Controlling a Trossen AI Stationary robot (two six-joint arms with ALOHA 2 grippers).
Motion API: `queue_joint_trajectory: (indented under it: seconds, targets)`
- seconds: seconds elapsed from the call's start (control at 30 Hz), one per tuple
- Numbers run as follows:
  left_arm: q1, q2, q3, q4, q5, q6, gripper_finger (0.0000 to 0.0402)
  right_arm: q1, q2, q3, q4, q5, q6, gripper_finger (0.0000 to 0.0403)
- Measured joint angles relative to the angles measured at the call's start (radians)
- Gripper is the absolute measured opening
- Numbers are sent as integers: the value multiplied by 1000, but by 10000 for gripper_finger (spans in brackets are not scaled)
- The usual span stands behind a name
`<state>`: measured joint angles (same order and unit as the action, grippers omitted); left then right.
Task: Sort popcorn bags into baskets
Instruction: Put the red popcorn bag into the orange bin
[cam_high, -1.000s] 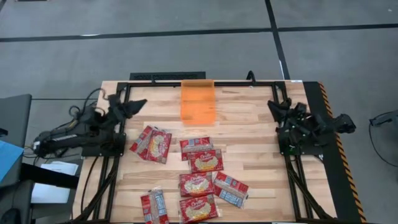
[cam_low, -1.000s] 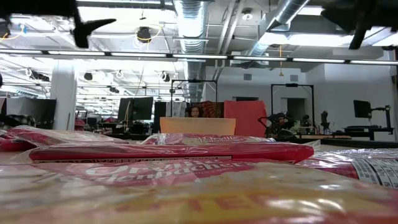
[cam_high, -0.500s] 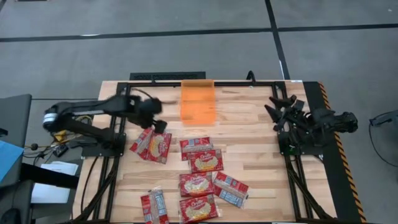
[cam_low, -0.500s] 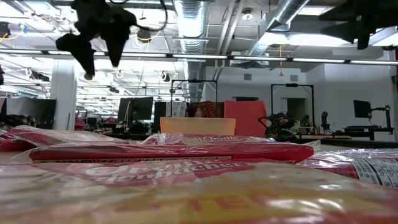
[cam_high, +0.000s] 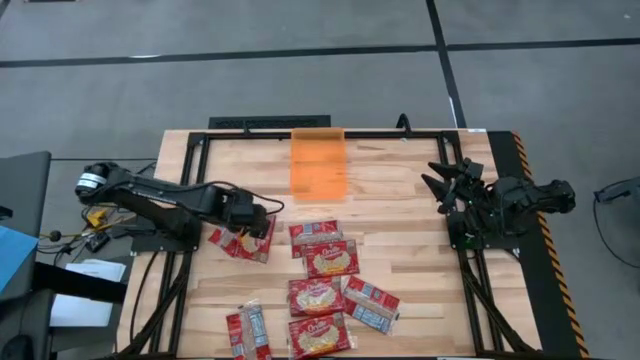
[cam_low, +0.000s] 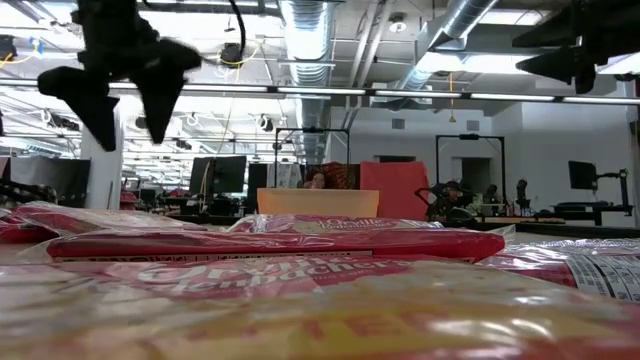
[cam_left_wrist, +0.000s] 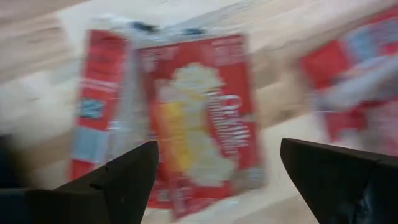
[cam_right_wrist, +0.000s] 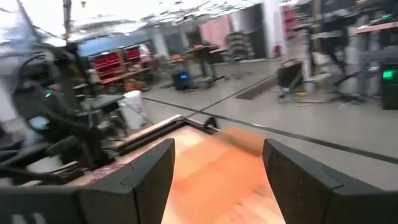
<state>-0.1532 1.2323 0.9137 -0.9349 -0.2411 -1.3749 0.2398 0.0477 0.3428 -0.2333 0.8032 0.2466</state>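
Note:
Several red popcorn bags lie flat on the wooden table (cam_high: 400, 240), in its middle and near part. The leftmost pair (cam_high: 243, 236) overlap; the upper bag (cam_left_wrist: 199, 118) shows its cream-yellow picture. My left gripper (cam_high: 255, 218) (cam_low: 132, 135) hangs open above this pair, fingers pointing down, one on either side of the bag in the left wrist view (cam_left_wrist: 214, 177). It is clear of them. The orange basket (cam_high: 318, 162) (cam_right_wrist: 230, 168) stands at the far edge. My right gripper (cam_high: 432, 172) (cam_low: 520, 52) waits open and raised at the table's right side.
More bags form a cluster right of the pair (cam_high: 330, 258) and toward the near edge (cam_high: 318, 335) (cam_high: 248, 330). Black frame rails (cam_high: 180, 270) (cam_high: 480, 290) run along both sides of the table. Bare wood (cam_high: 400, 200) lies between the bags and the right arm.
My left gripper has swung from the table's left edge toward the middle, tipped its fingers downward and come down over the leftmost pair of bags. My right gripper has opened and stays at the right side. No bag has moved.

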Motion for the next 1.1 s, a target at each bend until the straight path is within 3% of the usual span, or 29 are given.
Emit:
queue_joint_trajectory:
  seconds: [0.1, 0.27, 0.4, 0.57, 0.83, 1.1]
  targets:
    - [-17, -71, -24, 129, -41, -5, 325, 0, 62, 0, 100, -63, -23, 270]
    - [-15, -157, -27, 235, -130, 58, 325, 0, 288, 76, 282, -108, -260, 270]
    - [-4, -191, -27, 242, -156, 83, 325, -15, 484, 215, 248, -109, -331, 270]
    - [-4, -194, -27, 235, -122, 111, 325, -38, 654, 406, 144, -201, -324, 270]
    - [-3, -202, -28, 242, -90, 220, 325, -35, 894, 637, -164, -231, -110, 270]
    - [-24, -230, -28, 241, 7, 370, 325, 4, 1149, 656, -316, -258, 211, 270]
